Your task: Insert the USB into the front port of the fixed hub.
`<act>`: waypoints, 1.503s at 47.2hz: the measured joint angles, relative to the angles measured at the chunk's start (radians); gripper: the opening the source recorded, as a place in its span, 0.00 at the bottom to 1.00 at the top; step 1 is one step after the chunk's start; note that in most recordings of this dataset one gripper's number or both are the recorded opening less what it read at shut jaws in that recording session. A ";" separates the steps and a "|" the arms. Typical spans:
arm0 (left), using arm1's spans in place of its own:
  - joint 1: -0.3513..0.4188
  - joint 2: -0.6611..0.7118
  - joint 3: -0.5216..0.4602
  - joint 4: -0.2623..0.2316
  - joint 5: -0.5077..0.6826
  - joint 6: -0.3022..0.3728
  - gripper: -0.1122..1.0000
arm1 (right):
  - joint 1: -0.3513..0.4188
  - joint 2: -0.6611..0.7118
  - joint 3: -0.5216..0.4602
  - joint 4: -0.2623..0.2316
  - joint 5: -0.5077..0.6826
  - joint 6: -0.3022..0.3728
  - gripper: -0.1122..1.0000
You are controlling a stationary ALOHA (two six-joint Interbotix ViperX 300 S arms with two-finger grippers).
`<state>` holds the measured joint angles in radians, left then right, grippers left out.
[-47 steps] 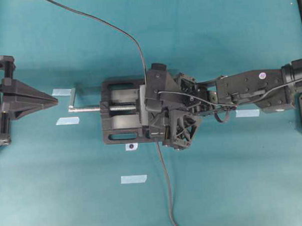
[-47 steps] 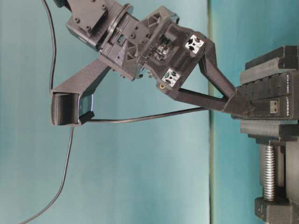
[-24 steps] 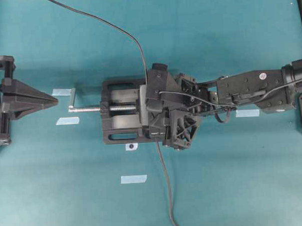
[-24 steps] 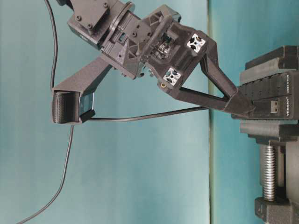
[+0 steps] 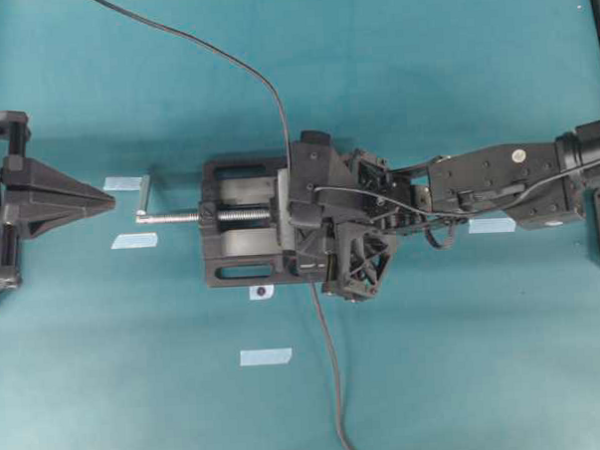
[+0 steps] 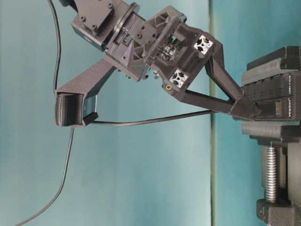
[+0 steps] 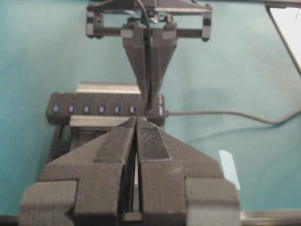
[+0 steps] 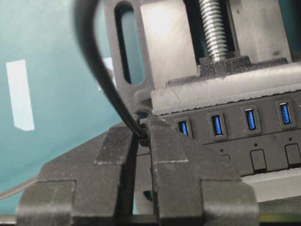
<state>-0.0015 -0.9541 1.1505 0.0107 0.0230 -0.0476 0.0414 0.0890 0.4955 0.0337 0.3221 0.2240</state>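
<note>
The fixed hub [image 8: 244,129] is a black bar with a row of blue ports, clamped in the vise; it also shows as the hub [image 7: 94,109] and the hub [image 6: 270,96]. My right gripper [image 8: 143,133] is shut on the USB [image 8: 141,128], whose thin black cable [image 8: 91,56] arcs up and away. Its fingertips [image 6: 248,110] press against the hub's end, just beside the last visible blue port. The plug itself is hidden between the fingers. My left gripper [image 5: 108,200] is shut and empty, far to the left, pointing at the vise.
The black screw vise [image 5: 243,249] holds the hub; its screw handle [image 5: 144,197] sticks out toward the left gripper. A greyer cable [image 7: 225,113] leaves the hub's end. Pieces of blue tape [image 5: 265,357] lie on the teal table.
The right gripper has edged slightly toward the hub with the USB, and its wrist has come down a little. The left gripper has not moved.
</note>
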 measured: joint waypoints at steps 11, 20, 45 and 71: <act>0.000 0.000 0.000 0.000 0.000 0.000 0.10 | 0.000 0.000 -0.002 0.002 0.025 0.002 0.14; 0.000 0.000 0.002 0.000 0.000 0.000 0.10 | 0.003 0.000 -0.003 0.002 0.034 0.002 0.14; 0.000 0.000 0.003 0.000 0.000 0.000 0.10 | 0.006 0.031 -0.038 0.000 0.055 0.002 0.14; 0.000 0.000 0.005 0.000 0.000 0.000 0.10 | 0.006 0.032 -0.040 0.000 0.060 0.002 0.14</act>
<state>-0.0015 -0.9541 1.1551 0.0107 0.0230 -0.0476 0.0476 0.1212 0.4556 0.0337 0.3820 0.2255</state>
